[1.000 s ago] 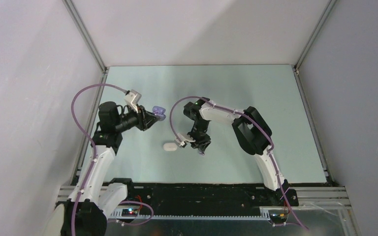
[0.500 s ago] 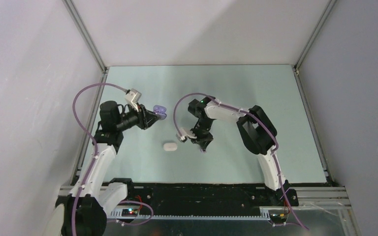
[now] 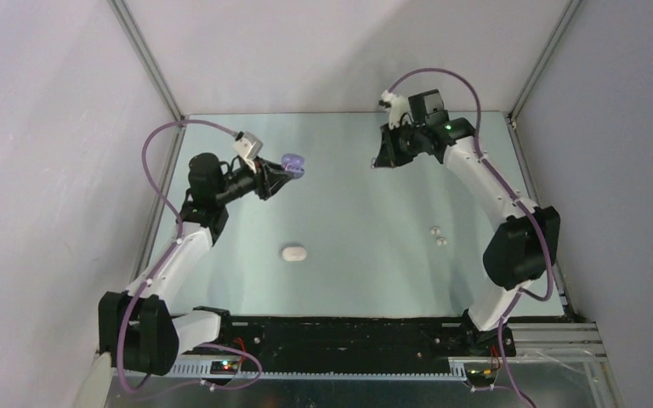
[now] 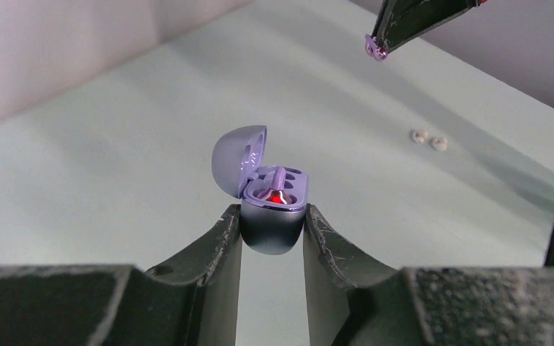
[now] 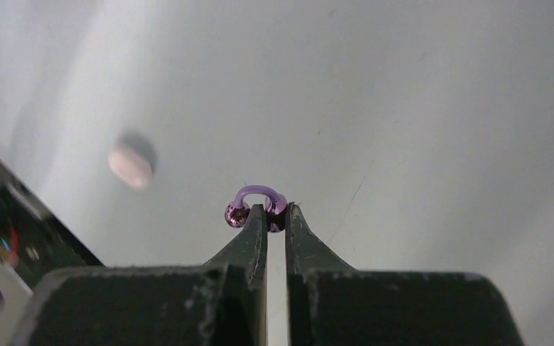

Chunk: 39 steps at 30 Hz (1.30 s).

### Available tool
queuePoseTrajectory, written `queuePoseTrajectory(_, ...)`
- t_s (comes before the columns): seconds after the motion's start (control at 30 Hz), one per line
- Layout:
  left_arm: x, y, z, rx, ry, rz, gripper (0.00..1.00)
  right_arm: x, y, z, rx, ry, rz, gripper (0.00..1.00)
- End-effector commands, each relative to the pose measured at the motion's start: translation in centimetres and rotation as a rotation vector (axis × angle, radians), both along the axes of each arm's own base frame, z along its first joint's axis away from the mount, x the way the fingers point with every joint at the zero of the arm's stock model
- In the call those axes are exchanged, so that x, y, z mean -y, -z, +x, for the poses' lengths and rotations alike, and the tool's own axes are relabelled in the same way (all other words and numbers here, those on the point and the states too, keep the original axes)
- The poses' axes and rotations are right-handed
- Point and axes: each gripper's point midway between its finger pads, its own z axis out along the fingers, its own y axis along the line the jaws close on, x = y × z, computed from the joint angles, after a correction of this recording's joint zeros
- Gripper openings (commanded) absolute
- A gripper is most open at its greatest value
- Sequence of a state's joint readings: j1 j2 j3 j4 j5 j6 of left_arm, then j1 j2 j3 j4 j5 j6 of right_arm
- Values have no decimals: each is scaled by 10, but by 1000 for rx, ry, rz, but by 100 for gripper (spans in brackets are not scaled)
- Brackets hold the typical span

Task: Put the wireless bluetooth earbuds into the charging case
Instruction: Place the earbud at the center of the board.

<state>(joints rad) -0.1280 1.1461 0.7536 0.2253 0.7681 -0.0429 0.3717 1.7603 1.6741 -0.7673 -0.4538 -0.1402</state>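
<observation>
Aloft, right end effector (image 5: 274, 215) pinches a purple earbud (image 5: 236, 214); left end effector (image 4: 272, 216) clamps the open case (image 4: 271, 236).

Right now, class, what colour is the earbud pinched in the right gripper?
Shiny purple earbud, clearest in the right wrist view.

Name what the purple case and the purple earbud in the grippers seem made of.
Purple case: likely smooth plastic, satin finish; soft highlights on its domed lid. Purple earbud: seemingly opaque glossy plastic; its ends look metallic, with small glints.
</observation>
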Motion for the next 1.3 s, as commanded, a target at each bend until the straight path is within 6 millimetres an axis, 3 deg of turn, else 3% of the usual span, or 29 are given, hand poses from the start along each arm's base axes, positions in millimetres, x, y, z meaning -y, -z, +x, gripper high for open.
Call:
queuePoseTrajectory(0.0,16,-47,24,225,0,23,0,7,-50,24,13,410,121,0)
queuePoseTrajectory(0.13,17,-47,33,208,-34,28,0,55,5,18,-85,615,-49,0)
queuePoseTrajectory(0.23,13,-46,33,198,-54,42,0,84,67,-8,-239,686,-165,0)
queuePoseTrajectory(0.4,9,-39,28,166,-71,51,0,95,124,-35,-389,642,-258,0)
queuePoseTrajectory(0.7,11,-33,21,126,-69,65,0,107,193,-42,-553,681,-361,4)
queuePoseTrajectory(0.77,13,-32,20,126,-60,80,0,104,203,-43,-582,676,-360,9)
queuePoseTrajectory(0.83,16,-31,19,124,-53,91,0,103,208,-43,-601,678,-359,23)
queuePoseTrajectory(0.87,18,-30,18,118,-47,95,0,102,208,-42,-604,684,-352,31)
queuePoseTrajectory(1.03,21,-30,17,115,-29,91,0,97,191,-38,-624,653,-271,52)
queuePoseTrajectory(1.27,20,-25,22,115,-8,115,0,90,154,-20,-546,573,-127,58)
